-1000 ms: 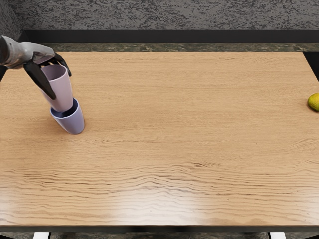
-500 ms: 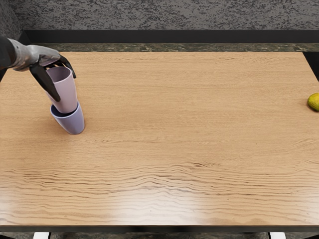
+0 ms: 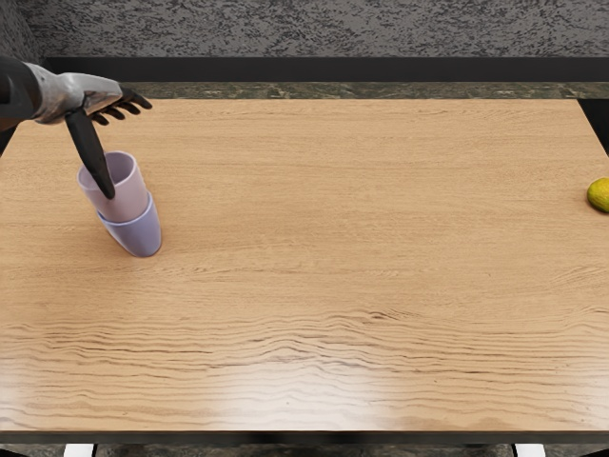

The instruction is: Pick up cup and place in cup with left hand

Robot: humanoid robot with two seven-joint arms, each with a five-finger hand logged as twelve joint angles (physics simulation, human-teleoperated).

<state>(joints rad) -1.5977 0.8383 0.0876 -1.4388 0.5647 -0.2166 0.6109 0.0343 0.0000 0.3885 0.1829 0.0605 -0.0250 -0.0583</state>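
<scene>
My left hand [image 3: 126, 143] reaches in from the picture's left edge, its fingers spread and holding nothing. They extend above and behind the pink cup [image 3: 126, 201], while the dark thumb hangs down across that cup's rim. The pink cup sits with its lower part inside the blue cup [image 3: 141, 234], its upper part sticking out and leaning slightly left. The blue cup stands on the left part of the table. Whether the thumb touches the pink cup, I cannot tell.
A yellow fruit [image 3: 599, 194] lies at the right edge of the picture, partly cut off. The wooden table [image 3: 333, 267] ends at a dark front edge, and a grey wall rises behind it.
The left hand's fingers have opened and let go of the pink cup, rising away from it. The pink cup has dropped lower into the blue cup.
</scene>
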